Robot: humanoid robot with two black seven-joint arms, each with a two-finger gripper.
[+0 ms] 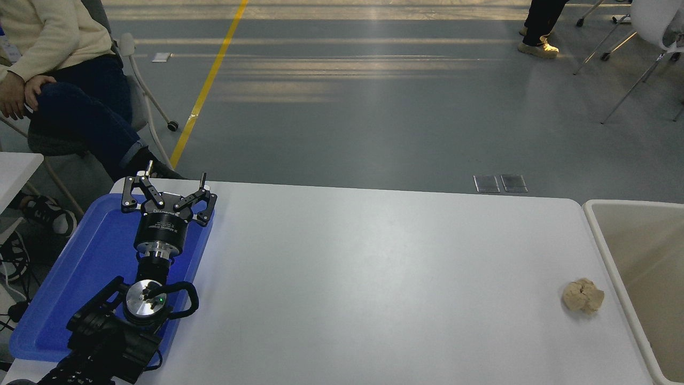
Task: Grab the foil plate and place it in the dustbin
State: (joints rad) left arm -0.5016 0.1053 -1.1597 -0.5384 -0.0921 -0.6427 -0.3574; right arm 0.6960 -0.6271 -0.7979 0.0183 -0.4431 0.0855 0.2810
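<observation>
Right now the foil plate cannot be seen anywhere: not on the table (374,278), and not in the part of the dustbin (604,230) that shows at 3 o'clock, where only bare beige wall and white rim are visible. Whether it lies deeper in the bin, past the picture's edge, cannot be told. The right arm is out of view. At 8 o'clock the left gripper (168,184) hangs over the far end of the blue tray (69,289), its fingers spread apart and holding nothing. A small tan wad (583,295) sits on the table at 4 o'clock, near the bin's rim but not touching it. At 10 o'clock a person (59,69) sits on a chair beyond the table.
</observation>
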